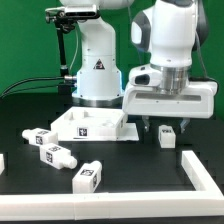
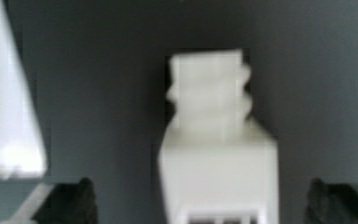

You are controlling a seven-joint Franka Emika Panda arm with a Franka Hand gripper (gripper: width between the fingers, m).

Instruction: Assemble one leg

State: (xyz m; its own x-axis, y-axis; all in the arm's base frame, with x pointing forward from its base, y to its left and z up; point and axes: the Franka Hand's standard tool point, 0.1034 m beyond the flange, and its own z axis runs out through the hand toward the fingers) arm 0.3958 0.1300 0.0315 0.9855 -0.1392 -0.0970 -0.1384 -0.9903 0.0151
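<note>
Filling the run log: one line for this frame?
step: leg released, hand moving off | gripper: open, flanking leg, no contact | leg: on table

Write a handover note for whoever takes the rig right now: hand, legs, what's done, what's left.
The hand is open and low over the target leg, with its fingers on either side and gaps showing.
Spare legs lie loose on the table: rear leg, middle leg, front leg.
The square panel lies flat by the arm base; no leg is visibly fitted.
Done: target leg released.
Left: rise off the leg, move to the panel.
</note>
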